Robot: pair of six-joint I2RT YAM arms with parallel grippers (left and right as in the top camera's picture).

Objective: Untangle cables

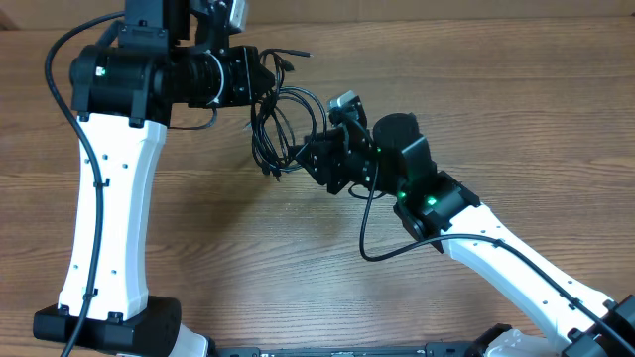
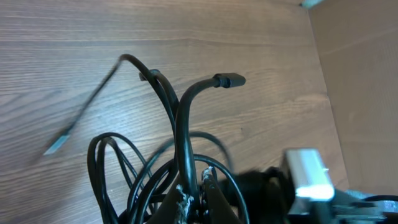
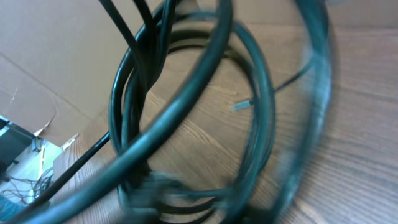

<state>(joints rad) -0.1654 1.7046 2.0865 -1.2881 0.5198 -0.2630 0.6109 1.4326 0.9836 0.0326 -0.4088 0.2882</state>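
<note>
Worktop, overhead: wood-grain worktop (image 1: 298, 288); one bundle of cables (image 1: 283, 124) sits between the two arms, towards the far edge.
Left hand, overhead: left hand (image 1: 256, 74) is at the top of the bundle; the grip is hidden from this view.
Right hand, overhead: right hand (image 1: 316, 159) is pushed in among the lower loops; the jaws are masked, so I cannot tell open from closed.
Left wrist: jaws closed tight on a cable strand. Loops crowd around them, one plug end (image 2: 230, 80) curls free, and another strand is blurred.
Right wrist: blurred loops fill the view; own jaws not made out.
Step (judgement): early separation; no cord lies singly yet.
Next (judgement): the right hand must take the bundle as the left lets go.
Obstacles: cardboard wall (image 2: 367, 93) close by; crossed loops around the right hand may snag.
</note>
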